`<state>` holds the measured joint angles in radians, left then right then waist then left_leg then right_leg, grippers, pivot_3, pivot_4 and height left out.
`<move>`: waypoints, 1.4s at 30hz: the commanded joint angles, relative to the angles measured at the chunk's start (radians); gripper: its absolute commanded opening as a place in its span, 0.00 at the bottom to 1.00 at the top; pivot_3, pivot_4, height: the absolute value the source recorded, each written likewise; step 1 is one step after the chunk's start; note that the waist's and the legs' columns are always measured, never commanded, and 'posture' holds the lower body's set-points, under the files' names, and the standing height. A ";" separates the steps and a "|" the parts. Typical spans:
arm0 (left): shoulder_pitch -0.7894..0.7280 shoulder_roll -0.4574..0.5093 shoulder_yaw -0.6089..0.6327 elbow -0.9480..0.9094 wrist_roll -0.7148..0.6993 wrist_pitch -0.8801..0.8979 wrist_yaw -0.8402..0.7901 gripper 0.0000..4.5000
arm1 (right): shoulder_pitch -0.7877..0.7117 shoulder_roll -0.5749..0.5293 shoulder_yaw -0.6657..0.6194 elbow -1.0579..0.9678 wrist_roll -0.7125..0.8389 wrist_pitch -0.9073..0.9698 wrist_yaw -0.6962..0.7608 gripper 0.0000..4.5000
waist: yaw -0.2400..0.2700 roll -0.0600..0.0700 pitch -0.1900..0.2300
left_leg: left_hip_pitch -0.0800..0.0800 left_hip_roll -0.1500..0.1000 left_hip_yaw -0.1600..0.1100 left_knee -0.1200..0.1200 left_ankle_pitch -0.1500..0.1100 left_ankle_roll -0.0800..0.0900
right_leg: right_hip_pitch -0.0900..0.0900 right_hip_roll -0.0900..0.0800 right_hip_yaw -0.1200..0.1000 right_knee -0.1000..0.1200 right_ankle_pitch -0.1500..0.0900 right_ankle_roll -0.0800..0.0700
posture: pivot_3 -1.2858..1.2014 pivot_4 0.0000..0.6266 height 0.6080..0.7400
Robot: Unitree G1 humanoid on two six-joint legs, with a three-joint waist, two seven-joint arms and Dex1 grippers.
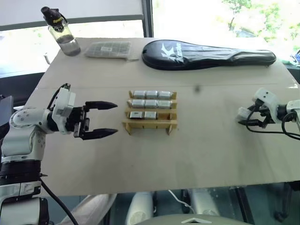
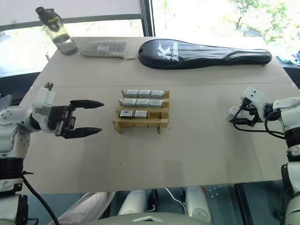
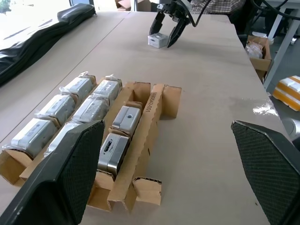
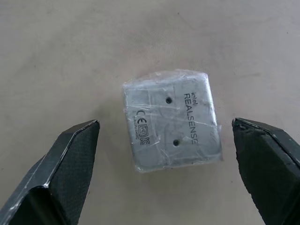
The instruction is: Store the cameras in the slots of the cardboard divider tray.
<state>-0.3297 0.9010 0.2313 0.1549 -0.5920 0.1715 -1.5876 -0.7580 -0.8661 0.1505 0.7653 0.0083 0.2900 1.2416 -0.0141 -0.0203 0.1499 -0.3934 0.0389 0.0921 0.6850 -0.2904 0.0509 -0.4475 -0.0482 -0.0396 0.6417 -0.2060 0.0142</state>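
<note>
Plastic-wrapped camera sits between open right gripper fingers, well apart from cardboard divider tray; slick wrap risks slipping. Left gripper open, empty.

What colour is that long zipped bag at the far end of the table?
The bag is black with a white K logo, best seen in the left eye view.

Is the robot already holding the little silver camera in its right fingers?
No: in the right wrist view the camera lies flat on the table, with both fingers spread wide and gaps on either side.
</note>
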 commanded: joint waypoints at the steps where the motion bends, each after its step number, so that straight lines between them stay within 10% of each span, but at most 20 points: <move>1: 0.005 0.016 0.035 -0.040 -0.021 0.004 0.006 1.00 | -0.035 0.003 -0.005 0.027 -0.011 -0.054 0.020 0.88 | 0.000 0.000 0.000 | 0.000 0.000 0.000 0.000 0.000 0.000 | 0.000 0.000 0.000 0.000 0.000 0.000 | 0.52 0.24 1.00; 6: 0.006 0.013 0.037 -0.041 -0.022 0.006 0.008 1.00 | -0.031 -0.007 -0.005 0.010 -0.019 -0.084 0.048 0.45 | 0.002 0.000 0.000 | 0.000 0.000 0.000 0.000 0.000 0.000 | 0.000 0.000 0.000 0.000 0.000 0.000 | 0.52 0.24 1.00; 20: -0.233 -0.110 -0.079 -0.051 -0.045 0.238 0.215 1.00 | 0.050 0.183 -0.088 -0.876 0.224 0.193 -0.096 0.45 | 0.004 0.000 0.000 | -0.001 0.000 -0.003 0.001 0.000 0.000 | 0.000 0.000 -0.002 0.002 0.000 0.000 | 0.52 0.24 1.00; 34: -0.526 -0.355 -0.309 0.188 0.162 0.257 0.345 1.00 | 0.053 0.293 0.329 -0.845 -0.664 -0.491 -0.729 0.45 | 0.015 0.000 0.000 | -0.004 -0.003 -0.001 0.003 0.000 0.000 | 0.000 -0.001 -0.004 0.001 0.001 0.001 | 0.52 0.24 1.00; 42: -0.573 -0.343 -0.352 0.224 0.206 0.292 0.272 1.00 | -0.014 0.323 0.369 -0.794 -0.828 -0.567 -0.791 0.45 | -0.005 0.000 0.000 | -0.002 -0.002 0.002 0.002 0.001 -0.001 | 0.000 0.001 -0.003 0.001 0.001 0.001 | 0.52 0.24 1.00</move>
<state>-0.8792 0.5430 -0.1253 0.4011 -0.3858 0.4535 -1.2926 -0.7304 -0.5513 0.5184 -0.0128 -0.7807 -0.2464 0.4817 -0.0189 -0.0206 0.1498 -0.3957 0.0369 0.0947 0.6875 -0.2897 0.0497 -0.4479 -0.0472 -0.0431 0.6429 -0.2055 0.0151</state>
